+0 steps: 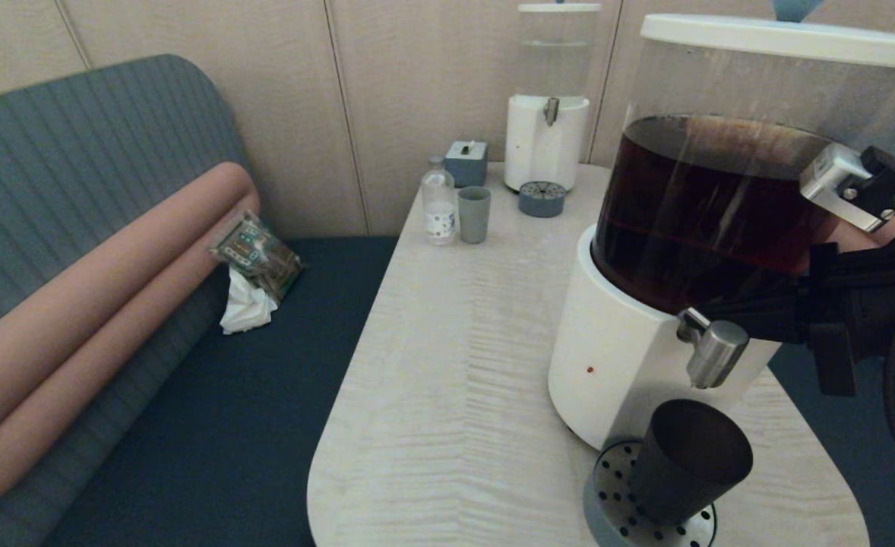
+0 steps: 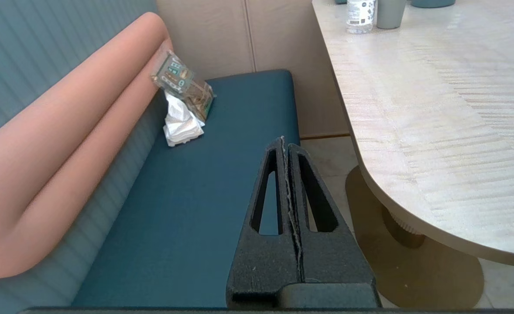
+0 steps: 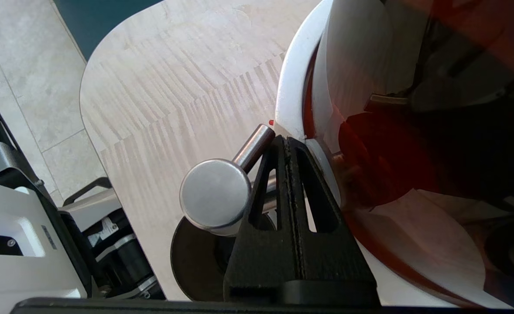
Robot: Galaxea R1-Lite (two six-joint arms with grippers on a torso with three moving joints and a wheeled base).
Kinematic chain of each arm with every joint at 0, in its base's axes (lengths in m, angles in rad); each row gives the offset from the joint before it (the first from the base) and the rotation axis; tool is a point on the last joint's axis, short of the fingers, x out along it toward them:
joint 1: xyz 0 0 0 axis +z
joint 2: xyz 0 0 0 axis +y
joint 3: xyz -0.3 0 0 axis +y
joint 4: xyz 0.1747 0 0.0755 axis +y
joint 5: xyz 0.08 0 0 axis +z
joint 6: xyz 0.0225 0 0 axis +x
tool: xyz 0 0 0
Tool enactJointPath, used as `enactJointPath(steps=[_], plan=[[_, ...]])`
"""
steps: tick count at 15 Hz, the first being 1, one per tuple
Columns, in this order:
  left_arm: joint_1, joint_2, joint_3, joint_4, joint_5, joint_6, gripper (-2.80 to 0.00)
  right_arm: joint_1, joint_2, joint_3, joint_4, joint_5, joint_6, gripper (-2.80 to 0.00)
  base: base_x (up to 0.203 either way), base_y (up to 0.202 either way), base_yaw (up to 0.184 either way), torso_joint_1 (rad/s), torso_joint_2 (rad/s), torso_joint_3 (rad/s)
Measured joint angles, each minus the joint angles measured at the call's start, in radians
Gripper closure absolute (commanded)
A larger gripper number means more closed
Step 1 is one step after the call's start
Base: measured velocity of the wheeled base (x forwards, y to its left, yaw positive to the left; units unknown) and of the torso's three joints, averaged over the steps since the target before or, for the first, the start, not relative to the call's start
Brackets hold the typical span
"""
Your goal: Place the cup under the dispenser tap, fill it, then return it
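Head view first, so you get the big stuff: the pale wood table (image 1: 447, 365) takes up most of the picture, and the big dispenser (image 1: 645, 342) with its white base and tank of dark brown liquid sits on the table's near right part. Off the table's left edge you've got the blue bench (image 1: 212, 410) with a pink bolster (image 1: 98, 304) along its back, and a snack packet (image 1: 257, 254) with a crumpled tissue (image 1: 246, 308) leaning against that bolster. At the table's far end there's a smaller dispenser (image 1: 546, 99) with clear liquid, plus a little bottle (image 1: 439, 201) and a grey-blue cup (image 1: 474, 214) just beside each other. Now the bit you care about: the cup (image 1: 687, 463) is black and stands upright on the perforated drip tray (image 1: 615, 505) at the table's near edge, right below the dispenser tap (image 1: 713, 351). Your right gripper (image 3: 286, 144) comes in from the right over the table, its fingers pressed together with nothing between them, tips against the big dispenser's base just beside the tap's steel stem. Your left gripper (image 2: 284, 144) is also closed and empty, hanging off the table's left side above the bench.
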Motion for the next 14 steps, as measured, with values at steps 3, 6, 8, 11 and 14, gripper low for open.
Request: enactJointPath(steps=[3, 6, 8, 11, 14], plan=[[0.000, 0.000, 0.000, 0.000, 0.000, 0.000, 0.00, 0.000, -0.001, 0.002, -0.004, 0.007, -0.039, 0.00, 0.000, 0.000, 0.000, 0.000, 0.00, 0.000], [0.000, 0.000, 0.000, 0.000, 0.000, 0.000, 0.00, 0.000, -0.001, 0.003, -0.005, 0.014, -0.042, 0.00, 0.000, 0.000, 0.000, 0.000, 0.00, 0.000], [0.000, 0.000, 0.000, 0.000, 0.000, 0.000, 0.00, 0.000, -0.001, 0.003, -0.005, 0.022, -0.043, 0.00, 0.000, 0.000, 0.000, 0.000, 0.00, 0.000], [0.000, 0.000, 0.000, 0.000, 0.000, 0.000, 0.00, 0.000, -0.001, 0.002, -0.006, 0.026, -0.043, 0.00, 0.000, 0.000, 0.000, 0.000, 0.00, 0.000], [0.000, 0.000, 0.000, 0.000, 0.000, 0.000, 0.00, 0.000, -0.001, 0.002, -0.006, 0.030, -0.043, 0.00, 0.000, 0.000, 0.000, 0.000, 0.00, 0.000]])
